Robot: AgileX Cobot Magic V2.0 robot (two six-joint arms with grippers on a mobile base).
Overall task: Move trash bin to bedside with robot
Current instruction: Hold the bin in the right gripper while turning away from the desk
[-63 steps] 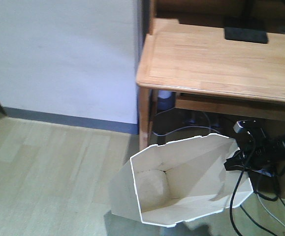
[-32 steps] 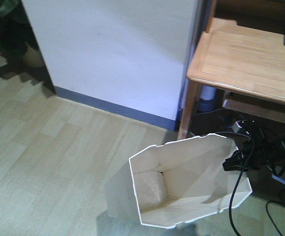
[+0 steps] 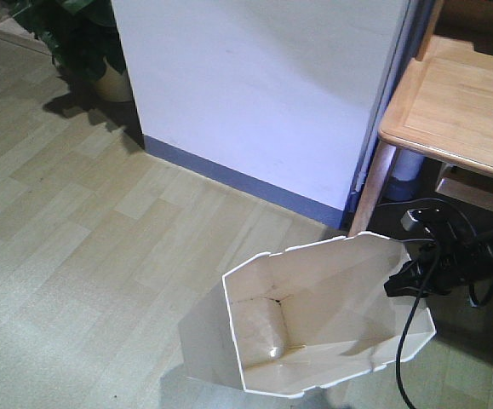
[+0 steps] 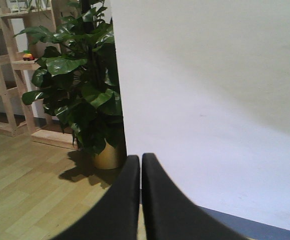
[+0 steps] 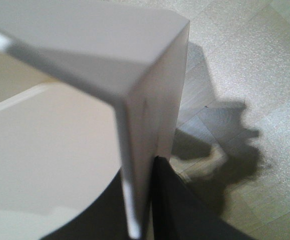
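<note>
Evidently the task is in its carrying stage. The right claw (image 3: 397, 284) is clamped onto the right side of the rim of the trash bin (image 3: 331, 294). The right wrist view confirms this, with the thin white wall (image 5: 150, 125) pinched between the two dark fingers of that claw (image 5: 145, 205). The bin sits low in the front view, on or just above the pale plank floor (image 3: 84, 221). It is near the corner leg of the wooden desk (image 3: 459, 111) and in front of a white wall (image 3: 263, 85) with a blue-grey skirting. The left claw (image 4: 140, 200) is clenched on nothing, its fingers pressed together, and it faces a large potted plant (image 4: 79, 85) and a wooden shelf unit (image 4: 9, 65).

No bed appears in any view, so most of the journey probably remains. The next move likely calls for the base to carry the bin away from the desk while the right claw holds its pinch. The wall is thin and may flex or slip if the bin drags or catches.

Several things cannot be settled:
- **Contact with the floor:** the bin's lower edge is just inside the frame, but it is unclear whether it is lifted or resting.
- **Tilt:** the bin seems tilted, but how far is uncertain.
- **Under the desk:** the black cables (image 3: 409, 341) and a small boxy object (image 3: 414, 219) are too dark to identify.
</note>
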